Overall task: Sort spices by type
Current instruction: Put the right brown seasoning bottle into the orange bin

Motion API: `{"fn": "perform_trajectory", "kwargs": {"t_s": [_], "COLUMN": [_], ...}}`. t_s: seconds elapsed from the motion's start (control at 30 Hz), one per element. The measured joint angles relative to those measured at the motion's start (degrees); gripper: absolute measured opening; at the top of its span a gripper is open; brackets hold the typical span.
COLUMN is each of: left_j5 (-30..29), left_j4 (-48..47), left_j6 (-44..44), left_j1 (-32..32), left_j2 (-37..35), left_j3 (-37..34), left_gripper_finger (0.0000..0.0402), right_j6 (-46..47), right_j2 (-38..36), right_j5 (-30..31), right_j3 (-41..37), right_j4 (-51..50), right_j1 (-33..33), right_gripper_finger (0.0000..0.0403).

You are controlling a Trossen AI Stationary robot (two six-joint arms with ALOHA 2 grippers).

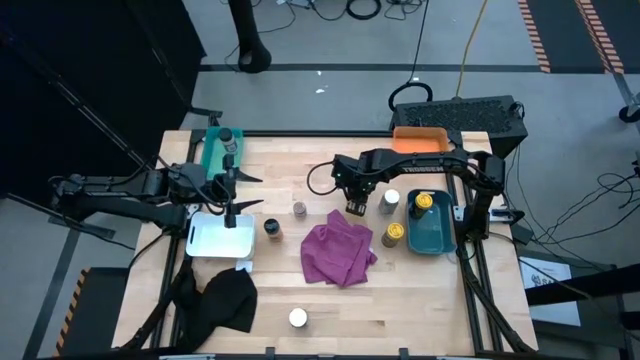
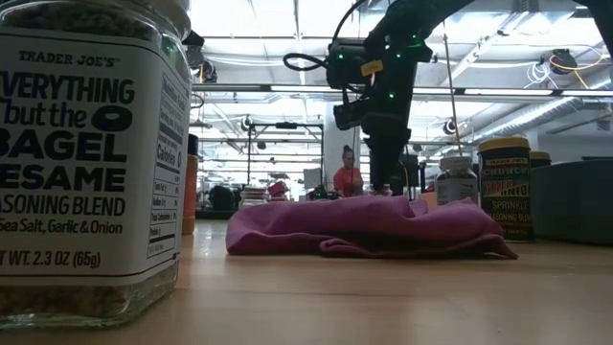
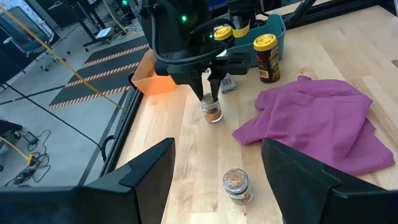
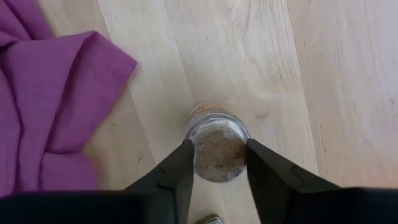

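Spices in a small clear cylindrical jar (image 4: 216, 147) are at the opening fingertips of the right tool (image 4: 217, 163). Crumpled magenta cloth (image 4: 43, 93) lies beside it on the pale wooden tabletop (image 4: 249, 56). The left tool (image 3: 217, 171) is held apart.

Bare wood lies open along the lower right of the light wooden table (image 1: 420, 310) in the high view, with only a white-lidded jar (image 1: 297, 318) standing at lower centre and a crumpled black cloth (image 1: 225, 298) at lower left. The middle is crowded: a crumpled magenta cloth (image 1: 338, 252) lies just beside the right gripper (image 1: 355, 208), whose fingers flank a small clear jar of brownish spice (image 4: 217, 148). Two small jars (image 1: 272, 228) stand between the cloth and the white tray (image 1: 220, 236), leaving narrow gaps.
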Motion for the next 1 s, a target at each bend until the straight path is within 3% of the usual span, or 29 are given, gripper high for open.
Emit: {"fn": "perform_trajectory", "kwargs": {"t_s": [0.2, 0.4, 0.77, 1.0], "left_j5": [0.01, 0.01, 0.0, 0.0], "left_j4": [-0.02, -0.04, -0.02, -0.02], "left_j6": [0.0, 0.0, 0.04, 0.04], "left_j1": [0.0, 0.0, 0.01, 0.0], "left_j2": [0.0, 0.0, 0.0, 0.02], "left_j3": [0.0, 0.01, 0.02, 0.02], "left_gripper_finger": [0.0246, 0.0246, 0.0246, 0.0246], "right_j6": [0.62, 1.16, 0.68, 0.86], "right_j2": [0.0, 0.0, -0.02, -0.09], "right_j5": [0.2, 0.06, -0.04, -0.26], "right_j3": [-0.05, -2.39, -7.45, -7.39], "right_j4": [1.84, 3.25, 11.18, 11.2], "right_j1": [-0.48, -0.64, -0.62, -0.66], "right_gripper_finger": [0.0209, 0.0241, 0.0222, 0.0157]}}
